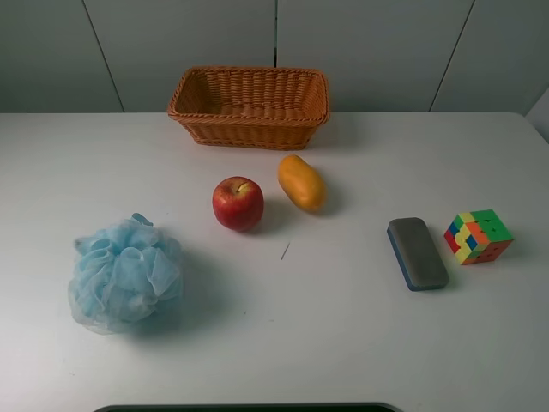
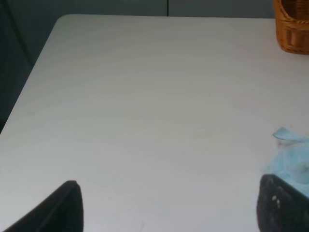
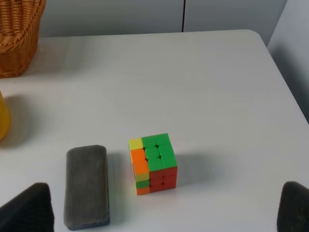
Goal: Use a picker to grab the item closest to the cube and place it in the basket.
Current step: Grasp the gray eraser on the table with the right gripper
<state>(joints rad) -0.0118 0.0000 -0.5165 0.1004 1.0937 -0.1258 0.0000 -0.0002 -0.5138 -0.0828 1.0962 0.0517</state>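
Observation:
The grey-topped, blue-based block (image 1: 417, 252) lies flat on the white table just left of the multicoloured cube (image 1: 478, 236), at the right. The wicker basket (image 1: 249, 107) stands at the back centre. Neither gripper shows in the exterior high view. In the right wrist view my right gripper (image 3: 159, 212) is open and empty, its two dark fingertips (image 3: 26, 210) wide apart, set back from the block (image 3: 87, 186) and the cube (image 3: 153, 163). My left gripper (image 2: 169, 208) is open and empty over bare table, with its fingers (image 2: 58, 210) spread.
A red apple (image 1: 238, 203) and an orange-yellow mango (image 1: 301, 183) lie in front of the basket. A light blue mesh pouf (image 1: 125, 273) sits at the left, and its edge shows in the left wrist view (image 2: 292, 159). The table's far right corner (image 3: 251, 34) is near the cube.

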